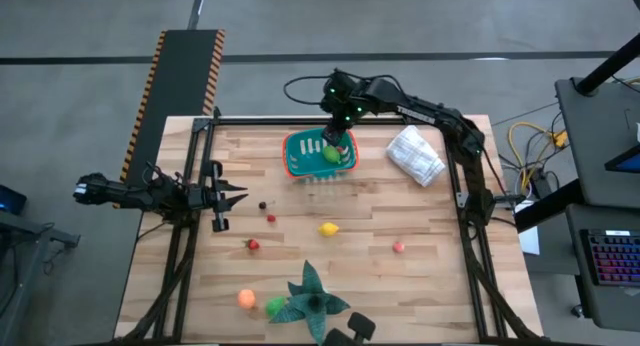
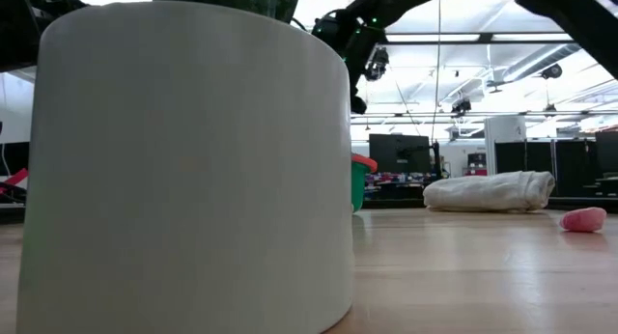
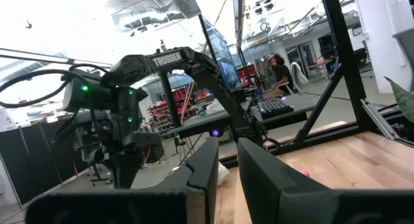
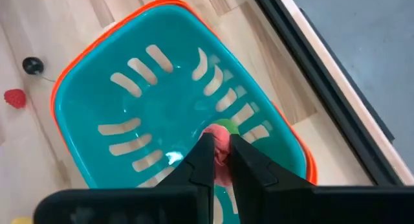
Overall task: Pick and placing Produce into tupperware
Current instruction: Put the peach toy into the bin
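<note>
Right gripper [image 4: 218,160]: narrow, pinching a small pink fruit [image 4: 222,138] between its tips, over the tub [image 4: 97,88].
Fruit vs jaws: between the tips, above the tub floor, inside the rim.
Doing it well: part the fingers only while centred over the floor, clear of the walls, then rise straight.
Left gripper [image 3: 226,160]: narrow, holding nothing, waiting at the left table edge.
Other produce: a green fruit in the tub, the rest loose on the table, well apart from the tub.

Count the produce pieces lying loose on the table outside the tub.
7: dark one, red, yellow mid-table; red left of it; pink right; orange and green by the leafy thing, which may hide more.
</note>
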`<action>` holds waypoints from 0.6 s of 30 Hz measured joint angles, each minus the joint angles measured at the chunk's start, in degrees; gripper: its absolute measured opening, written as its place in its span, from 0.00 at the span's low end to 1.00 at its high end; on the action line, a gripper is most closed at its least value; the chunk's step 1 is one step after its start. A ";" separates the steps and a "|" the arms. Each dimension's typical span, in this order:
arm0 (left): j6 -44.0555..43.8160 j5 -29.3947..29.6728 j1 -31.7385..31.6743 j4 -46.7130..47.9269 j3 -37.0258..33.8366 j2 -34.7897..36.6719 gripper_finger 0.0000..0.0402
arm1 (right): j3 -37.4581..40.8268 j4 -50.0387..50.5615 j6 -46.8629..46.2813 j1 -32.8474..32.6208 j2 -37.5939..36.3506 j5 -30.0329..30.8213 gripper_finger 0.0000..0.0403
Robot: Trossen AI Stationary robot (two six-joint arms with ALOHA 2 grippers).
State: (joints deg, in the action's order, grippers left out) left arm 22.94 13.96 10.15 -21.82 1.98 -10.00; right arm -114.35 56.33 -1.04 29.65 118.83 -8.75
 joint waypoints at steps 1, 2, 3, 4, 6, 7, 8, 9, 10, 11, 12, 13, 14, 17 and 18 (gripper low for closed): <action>0.00 0.02 -0.01 0.00 0.00 0.00 0.11 | -0.89 0.70 0.04 0.00 0.56 0.00 0.06; 0.00 0.02 -0.02 0.00 0.00 0.00 0.11 | -1.55 1.29 0.09 0.00 0.98 -0.01 0.06; 0.00 0.02 0.00 0.00 0.00 0.00 0.11 | -1.85 1.49 0.44 -0.01 1.21 -0.02 0.06; -0.01 0.02 -0.02 0.02 0.00 0.00 0.11 | -1.94 1.63 0.79 -0.02 1.41 -0.01 0.06; 0.00 0.02 0.00 0.02 0.00 0.00 0.11 | -1.93 1.82 0.98 -0.02 1.69 -0.02 0.06; 0.00 0.02 -0.01 0.02 0.00 0.00 0.11 | -1.82 1.94 0.98 -0.02 1.72 -0.02 0.06; 0.00 0.02 0.00 0.02 0.00 0.00 0.11 | -1.74 2.27 1.01 -0.02 1.70 -0.02 0.06; 0.00 0.02 -0.02 0.02 0.00 0.00 0.11 | -1.73 2.57 1.03 -0.02 1.70 -0.04 0.06; 0.00 0.02 0.00 0.02 0.00 0.00 0.11 | -1.73 2.77 1.05 -0.02 1.70 -0.04 0.06; 0.00 0.01 0.00 0.02 0.00 0.00 0.11 | -1.72 3.08 1.05 -0.02 1.70 -0.04 0.06; 0.00 0.02 -0.02 0.02 0.00 0.00 0.11 | -1.66 3.32 1.05 0.00 1.70 -0.04 0.06; -0.01 0.02 -0.02 0.02 0.00 0.00 0.11 | -1.64 3.33 1.05 0.00 1.70 -0.04 0.06; 0.00 0.02 0.00 0.02 0.00 0.00 0.11 | -1.64 3.31 1.05 -0.02 1.70 -0.04 0.06; 0.00 0.00 0.00 0.02 0.00 0.00 0.11 | -1.63 3.29 1.05 -0.02 1.70 -0.07 0.06; 0.00 0.02 0.00 0.02 0.00 0.00 0.11 | -1.61 3.31 1.07 -0.02 1.70 -0.09 0.06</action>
State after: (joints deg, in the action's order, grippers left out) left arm 22.94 13.98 10.15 -21.80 1.98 -10.00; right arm -115.96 59.64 0.04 29.63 120.53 -8.84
